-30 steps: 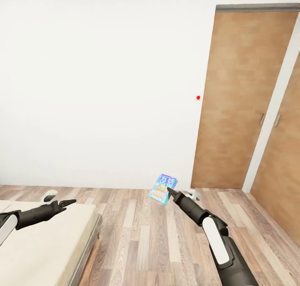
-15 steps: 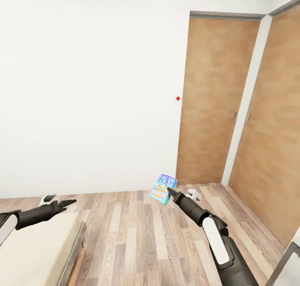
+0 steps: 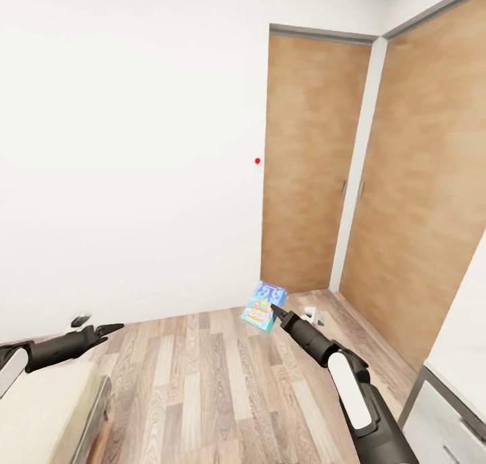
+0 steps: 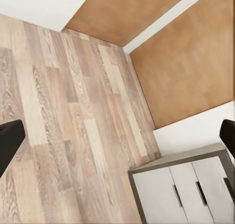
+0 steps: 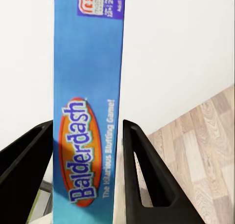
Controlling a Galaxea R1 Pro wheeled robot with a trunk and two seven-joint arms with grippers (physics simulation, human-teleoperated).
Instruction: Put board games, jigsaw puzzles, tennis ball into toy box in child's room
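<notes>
— What does the room look like?
— White wall [image 3: 128, 146] with a small red dot [image 3: 257, 161], wood-plank floor [image 3: 202, 390].
— And furniture?
— Brown wooden doors [image 3: 307, 160] at right; a white cabinet [image 4: 183, 190] stands nearby.

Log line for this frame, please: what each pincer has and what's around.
right pincer: shut on blue board game | left pincer: open, nothing held | surroundings: bed corner, wooden doors, white cabinet

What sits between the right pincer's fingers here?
The blue board game, clamped edge-on between both fingers, per the right wrist view; the head view shows it held above bare floor.
</notes>
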